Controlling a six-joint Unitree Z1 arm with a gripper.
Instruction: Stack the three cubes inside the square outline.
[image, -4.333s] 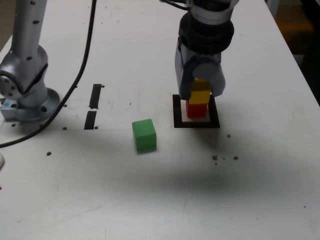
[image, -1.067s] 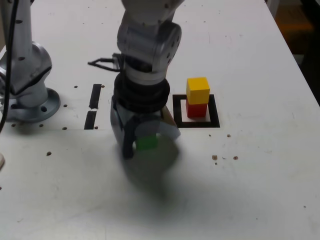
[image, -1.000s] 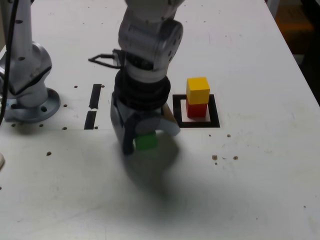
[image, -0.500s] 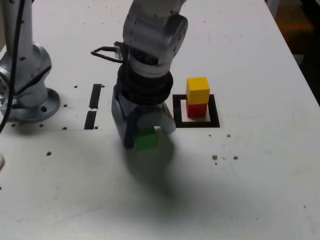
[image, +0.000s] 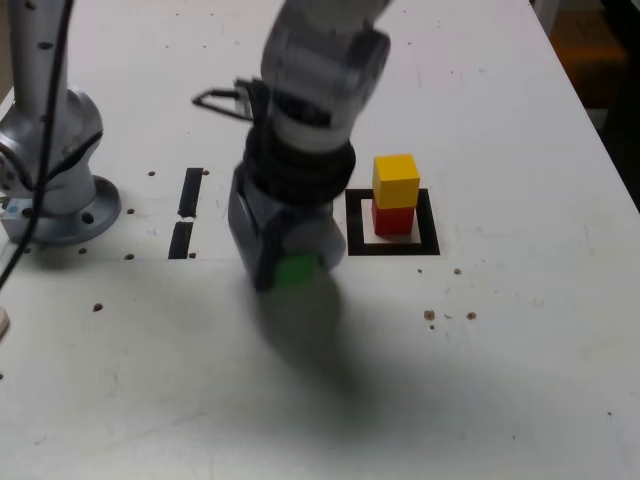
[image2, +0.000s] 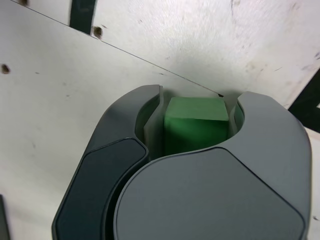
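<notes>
Two cubes are already stacked in the exterior view: the yellow cube (image: 396, 181) is seen resting on the red cube (image: 393, 219), inside the square outline (image: 430, 240). The green cube (image: 296, 270) is found low on the table (image: 520, 330), to the exterior view's left of the outline and just beside it, between the jaws of the gripper (image: 290, 262). Compared with a second ago, the jaws are drawn in against the cube's sides, and the splayed finger then visible on the exterior view's right is no longer spread. Whether the cube is lifted clear of the table cannot be told.

One cube only is shown in the wrist view: the green cube (image2: 195, 122) is held between the two grey fingers (image2: 137, 117), with the gripper (image2: 196, 120) closed upon it and no gap visible at either side. The grasp is judged complete; lifting and placement on the yellow cube remain to be done.
</notes>
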